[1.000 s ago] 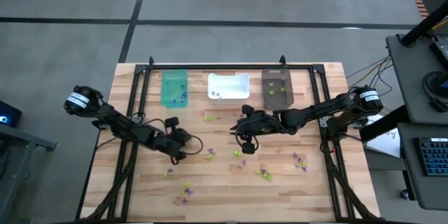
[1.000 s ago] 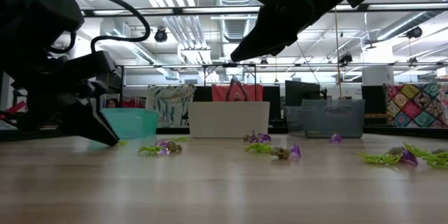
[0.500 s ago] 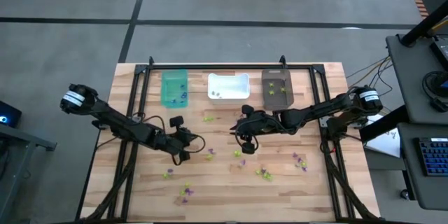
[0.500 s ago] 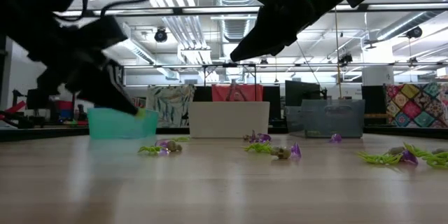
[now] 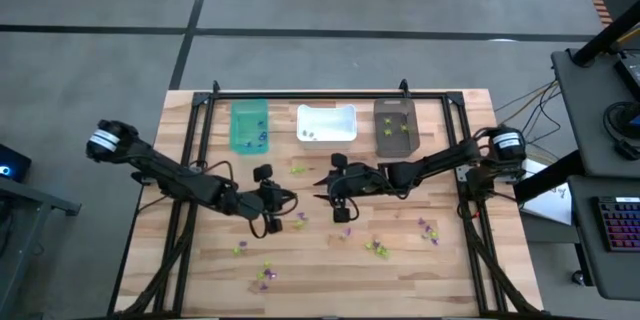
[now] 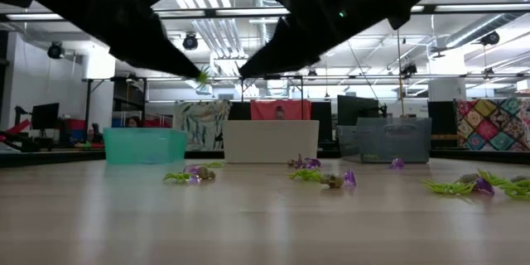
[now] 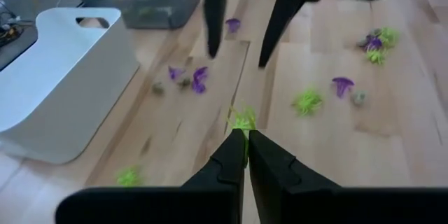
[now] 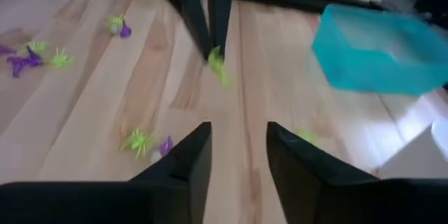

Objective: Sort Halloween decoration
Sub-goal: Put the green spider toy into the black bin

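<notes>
The left gripper (image 5: pixel 272 212) is raised above the middle of the wooden surface (image 5: pixel 200 270), its jaws pressed together on a lime-green trinket (image 7: pixel 243 120), which is seen at the fingertips in the left wrist view and in the low view (image 6: pixel 202 76). The right gripper (image 5: pixel 338 200) is held just beside it, tip facing tip, also clear of the surface, with its jaws spread and nothing between them (image 8: pixel 238 157). The remaining Halloween decoration (image 5: pixel 378 248) lies scattered over the surface in purple, green and pale pieces, mostly toward the near half. A teal bin (image 5: pixel 249 126), a white bin (image 5: pixel 326 123) and a dark brown bin (image 5: pixel 395 126) are set in a row along the far edge; small pieces are noted inside each.
</notes>
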Action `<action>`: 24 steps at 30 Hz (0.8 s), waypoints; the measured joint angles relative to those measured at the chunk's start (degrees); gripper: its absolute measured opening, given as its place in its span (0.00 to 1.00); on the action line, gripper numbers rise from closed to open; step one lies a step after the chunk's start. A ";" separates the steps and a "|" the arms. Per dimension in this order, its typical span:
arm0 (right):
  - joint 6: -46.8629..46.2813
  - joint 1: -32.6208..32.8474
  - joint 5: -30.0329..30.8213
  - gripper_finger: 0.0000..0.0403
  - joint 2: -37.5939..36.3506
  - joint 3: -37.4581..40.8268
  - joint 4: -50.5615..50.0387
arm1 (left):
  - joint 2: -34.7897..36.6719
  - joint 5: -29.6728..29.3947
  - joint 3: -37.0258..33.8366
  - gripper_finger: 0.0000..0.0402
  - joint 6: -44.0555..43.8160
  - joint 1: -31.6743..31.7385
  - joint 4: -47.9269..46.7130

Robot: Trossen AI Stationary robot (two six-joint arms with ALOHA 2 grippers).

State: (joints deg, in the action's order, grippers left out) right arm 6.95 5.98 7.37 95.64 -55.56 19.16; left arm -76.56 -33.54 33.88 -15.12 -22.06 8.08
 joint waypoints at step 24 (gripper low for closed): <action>3.32 0.00 -3.36 0.25 4.52 -4.05 -2.34 | -7.34 0.11 6.52 0.00 2.44 0.00 1.29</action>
State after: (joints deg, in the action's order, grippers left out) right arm 10.26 5.98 4.01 100.16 -59.61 16.82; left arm -83.90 -33.43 40.40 -12.69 -22.06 9.36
